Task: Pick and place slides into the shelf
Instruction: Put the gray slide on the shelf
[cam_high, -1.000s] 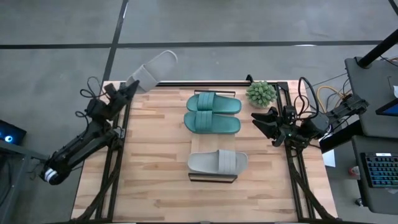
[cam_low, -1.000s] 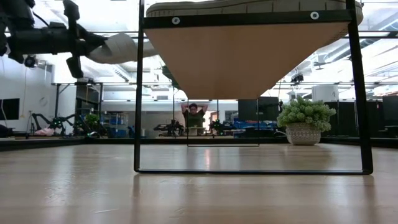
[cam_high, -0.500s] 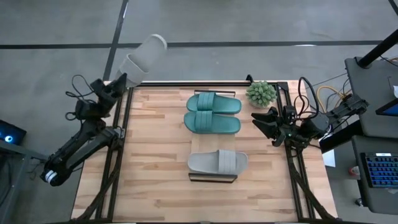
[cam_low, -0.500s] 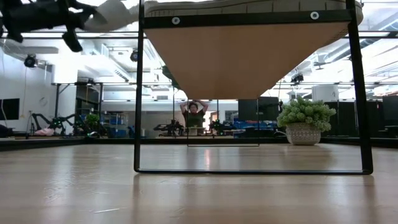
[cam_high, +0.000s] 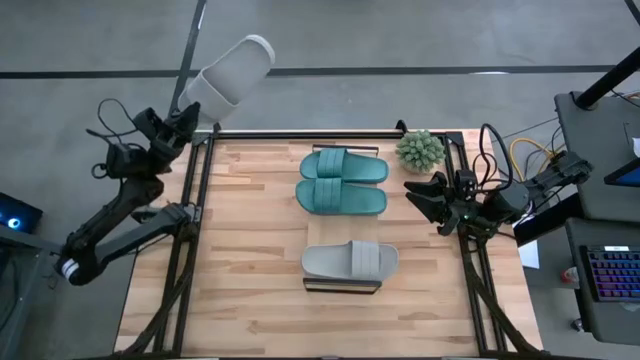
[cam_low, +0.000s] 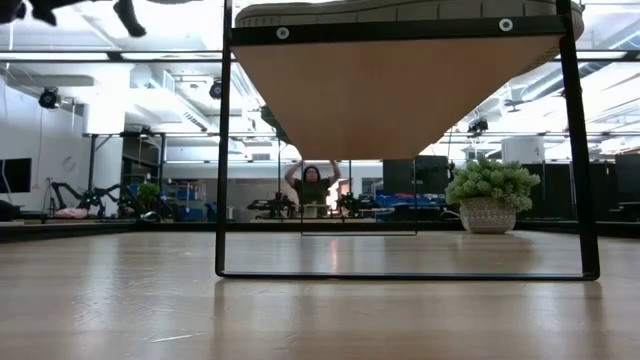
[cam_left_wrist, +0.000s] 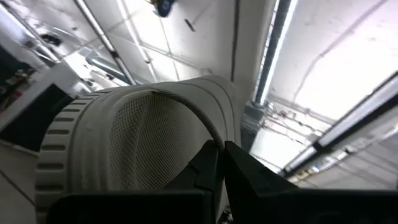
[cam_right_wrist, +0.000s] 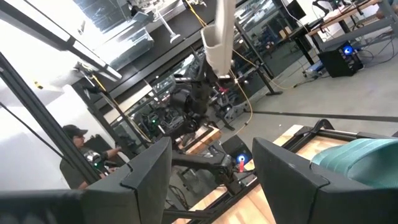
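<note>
The left gripper (cam_high: 190, 110) was seen raised beyond the far left corner of the table (cam_high: 250, 290), out past the table's edge. Its fingers (cam_left_wrist: 214, 163) were pressed close together on the strap of a grey slide (cam_high: 228, 78), which was held tilted in the air, its free end pointing up and away from the table. In the left wrist view the same slide (cam_left_wrist: 143, 137) filled most of the picture, with ceiling lights behind it.

The second grey slide (cam_high: 350, 261) was found lying on the shelf (cam_high: 342, 287), which ran from near the far edge of the table to just past its middle. In the low view the shelf (cam_low: 400, 90) was seen from below, as a wooden board in a dark frame, with the sole of that slide (cam_low: 400, 10) along its top.

The two teal slides (cam_high: 343, 182) were laid side by side, touching, on the same shelf, toward its far end. A small potted plant (cam_high: 419, 150) stood near the far right corner, just beside them.

The right gripper (cam_high: 422, 200) was held at the right edge of the table, near the plant, with its fingers (cam_right_wrist: 149, 171) spread well apart and nothing between them.

A person (cam_low: 312, 187) was visible in the room behind the table, arms raised.
</note>
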